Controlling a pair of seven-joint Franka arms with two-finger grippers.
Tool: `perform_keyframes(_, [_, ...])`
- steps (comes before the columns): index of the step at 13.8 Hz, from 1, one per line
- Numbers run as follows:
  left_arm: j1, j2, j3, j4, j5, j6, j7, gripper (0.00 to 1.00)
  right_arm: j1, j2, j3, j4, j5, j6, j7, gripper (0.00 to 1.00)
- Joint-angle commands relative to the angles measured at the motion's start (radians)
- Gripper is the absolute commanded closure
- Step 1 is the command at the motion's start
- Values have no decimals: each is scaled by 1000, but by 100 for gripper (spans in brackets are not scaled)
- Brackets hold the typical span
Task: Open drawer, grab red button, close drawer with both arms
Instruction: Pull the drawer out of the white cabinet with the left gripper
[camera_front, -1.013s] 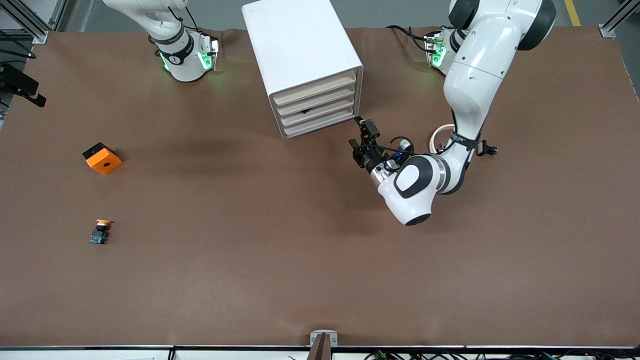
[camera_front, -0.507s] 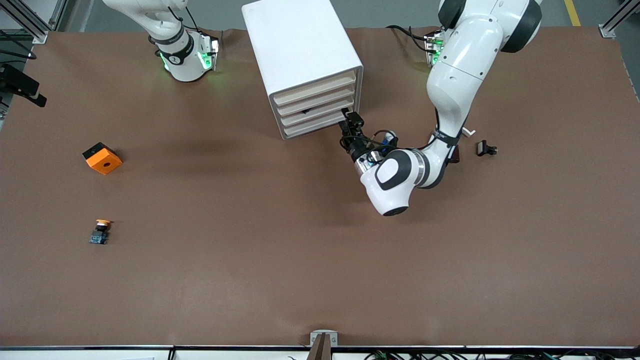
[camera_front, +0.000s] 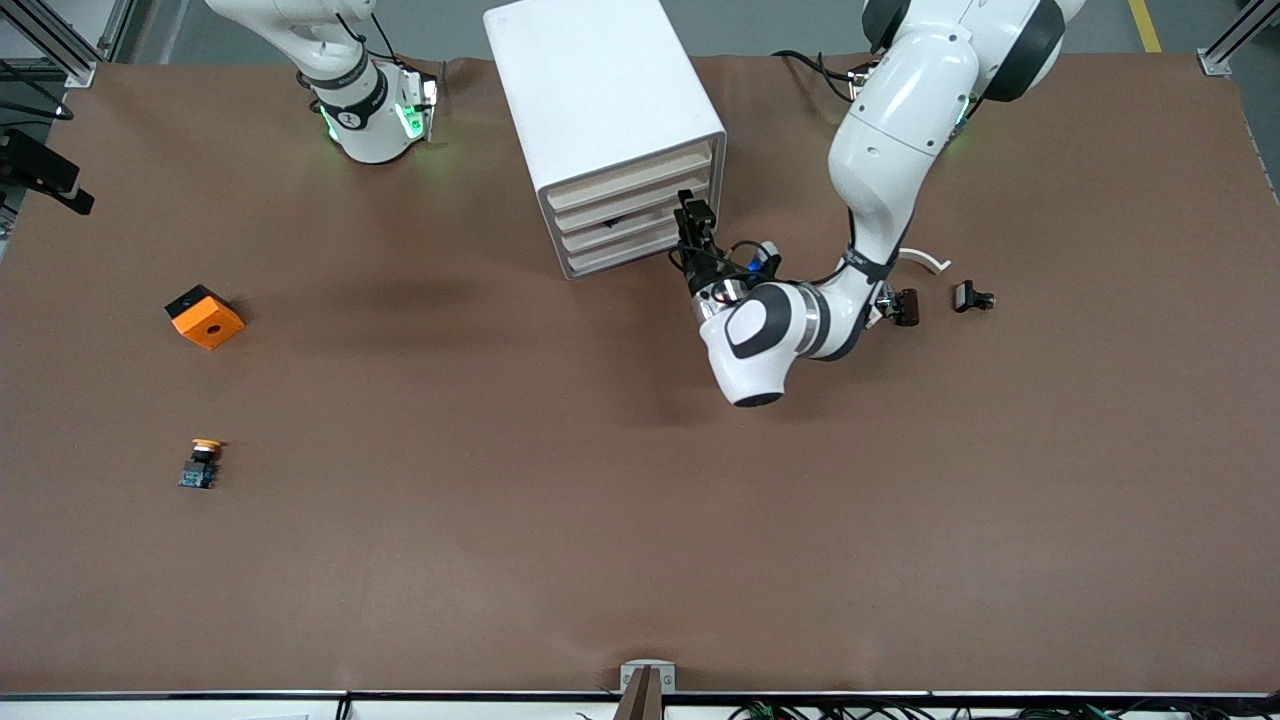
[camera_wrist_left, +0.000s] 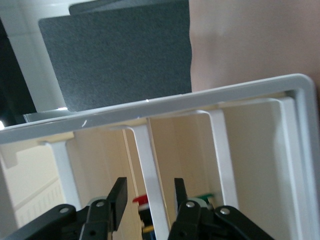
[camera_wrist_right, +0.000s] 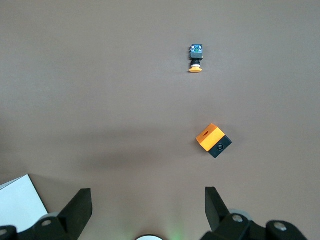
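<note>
Drawer not yet opened, button inside the cabinet

Progress is at the very first step, as I judge it; all drawer fronts sit flush in the cabinet (camera_front: 600, 100), nothing is pulled out, and opening, grabbing and closing all remain to be done.

Counted across the front view: one orange cube (camera_front: 205, 316); one orange-capped button (camera_front: 202, 465), nearer the front camera than the cube, both toward the right arm's end; two arms; one cabinet with four drawers; then one white curved piece (camera_front: 925, 260) and two small dark parts (camera_front: 905, 305) on the table toward the left arm's end.

Right gripper (camera_wrist_right: 148, 210) waits high over the table with its fingers spread wide and empty.

Left gripper (camera_front: 695, 215) is at the cabinet's front, at the drawer (camera_front: 640, 222), seemingly the third from the top; its fingers are spread, straddling a white front edge without pinching it, as the left wrist view shows.

One red button (camera_wrist_left: 141, 200) shows, only as a sliver of cap, inside the cabinet just past those fingers.
</note>
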Motion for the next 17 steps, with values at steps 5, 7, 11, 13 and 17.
perform_keyframes(5, [-70,-2,8,-41,-12,-35,-16,53,-3,-19,5,-10,-3,0,13,0])
perform_keyframes(7, [-72,-2,8,-53,-12,-37,-14,61,-3,-18,5,7,-3,1,13,0])
perform_keyframes(11, [-74,-2,8,-53,-11,-37,-10,91,-8,0,3,37,-5,-2,10,0])
perform_keyframes(13, [-71,-1,8,-51,-8,-37,-6,91,-12,13,2,35,-5,-2,18,0])
perform_keyframes(17, [-55,6,17,-41,-7,-35,-5,91,-14,110,2,43,-8,4,-2,0])
